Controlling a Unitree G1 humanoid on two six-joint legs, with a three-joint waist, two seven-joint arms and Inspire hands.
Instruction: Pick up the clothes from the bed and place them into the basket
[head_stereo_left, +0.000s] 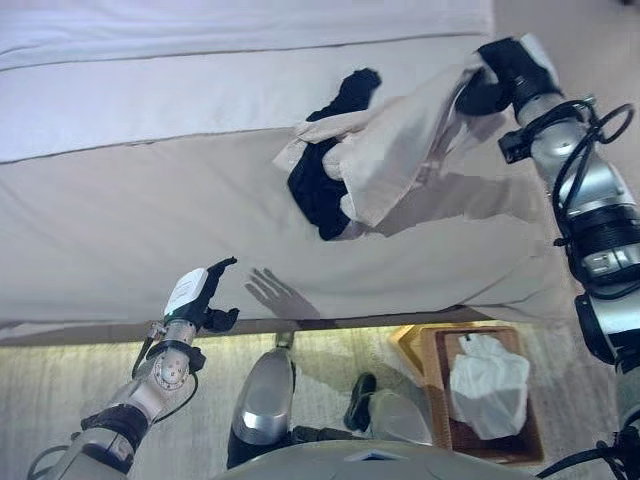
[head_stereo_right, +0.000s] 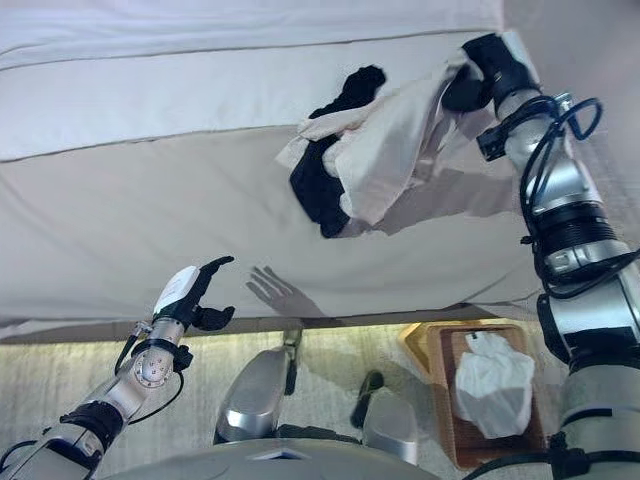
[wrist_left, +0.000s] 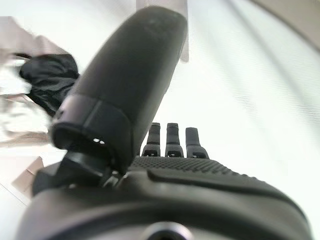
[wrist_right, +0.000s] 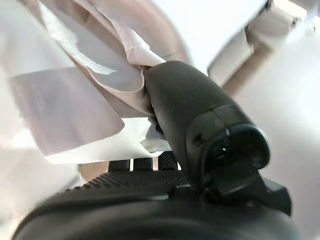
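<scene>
The bed (head_stereo_left: 150, 200) takes up pretty much the whole upper part of the frame, covered in a pale sheet. Upper right of centre, a cream-coloured piece of clothing (head_stereo_left: 395, 150) is seen lifted and stretched out toward the upper right corner, where it's pinched by the right robot hand (head_stereo_left: 497, 75), thumb and fingers closed on the cloth. A black piece of clothing (head_stereo_left: 318, 185) is tangled in with the cream one, part of it showing above near the top centre. Down at the lower right, on the floor, a brown basket (head_stereo_left: 440, 420) is found with a white crumpled cloth (head_stereo_left: 488, 385) already lying in it. The left robot hand (head_stereo_left: 200, 295) is held at the lower left by the bed's edge, fingers spread loosely, nothing in it.
</scene>
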